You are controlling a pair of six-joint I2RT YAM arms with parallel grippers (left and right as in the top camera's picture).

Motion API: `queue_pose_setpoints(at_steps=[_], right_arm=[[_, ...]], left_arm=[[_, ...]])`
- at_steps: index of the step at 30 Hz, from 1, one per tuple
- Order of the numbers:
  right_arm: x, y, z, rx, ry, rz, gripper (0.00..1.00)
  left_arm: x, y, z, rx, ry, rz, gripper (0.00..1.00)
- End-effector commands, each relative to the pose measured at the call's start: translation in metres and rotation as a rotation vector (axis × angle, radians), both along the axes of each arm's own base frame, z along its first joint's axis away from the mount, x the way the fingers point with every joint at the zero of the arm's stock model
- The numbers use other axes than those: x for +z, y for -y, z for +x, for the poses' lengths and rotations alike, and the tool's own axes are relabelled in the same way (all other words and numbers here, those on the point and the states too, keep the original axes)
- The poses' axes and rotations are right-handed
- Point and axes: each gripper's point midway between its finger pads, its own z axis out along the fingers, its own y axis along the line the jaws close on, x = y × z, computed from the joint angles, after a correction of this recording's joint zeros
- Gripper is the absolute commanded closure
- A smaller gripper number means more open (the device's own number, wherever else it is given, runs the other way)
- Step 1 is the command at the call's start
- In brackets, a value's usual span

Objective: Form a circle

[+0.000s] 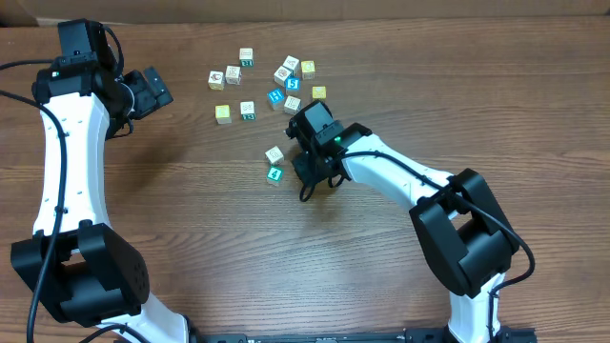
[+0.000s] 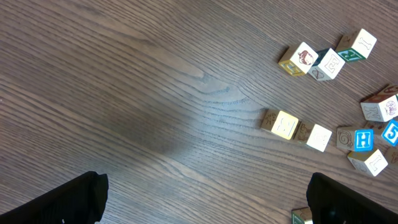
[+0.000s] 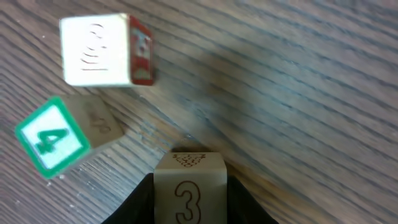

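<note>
My right gripper (image 1: 308, 171) (image 3: 188, 202) is shut on a pale wooden cube (image 3: 188, 183) with a "3" on its near face, held low over the table. The arm hides this cube in the overhead view. Just left of it lie two cubes close together: a white-faced one (image 1: 274, 153) (image 3: 96, 51) with a red side and a teal-green one marked "4" (image 1: 275, 174) (image 3: 51, 137). No circle of cubes shows in any view. My left gripper (image 1: 157, 90) (image 2: 205, 202) hangs open at the far left with bare wood between its fingers.
A loose scatter of letter cubes (image 1: 286, 81) lies behind the right gripper, with yellow ones (image 1: 222, 113) among them; the same scatter (image 2: 323, 62) fills the right side of the left wrist view. Cardboard (image 1: 286, 10) borders the table's far edge.
</note>
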Motion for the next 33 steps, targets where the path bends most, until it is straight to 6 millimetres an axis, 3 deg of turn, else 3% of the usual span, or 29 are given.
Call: queue_pose_setpoints(at_steps=[1, 11, 23, 33], right_arm=[[-0.011, -0.006, -0.007, 0.021, -0.015, -0.013, 0.72], [-0.009, -0.009, -0.004, 0.021, -0.002, -0.002, 0.61], [0.044, -0.009, 0.007, 0.007, 0.066, 0.046, 0.46], [0.019, 0.006, -0.012, 0.007, -0.018, -0.016, 0.48]], left_arm=[[-0.002, 0.001, 0.001, 0.001, -0.004, -0.006, 0.01], [-0.002, 0.001, 0.001, 0.001, -0.004, -0.006, 0.01], [-0.002, 0.001, 0.001, 0.001, -0.003, -0.006, 0.0], [-0.002, 0.001, 0.001, 0.002, -0.004, -0.007, 0.0]])
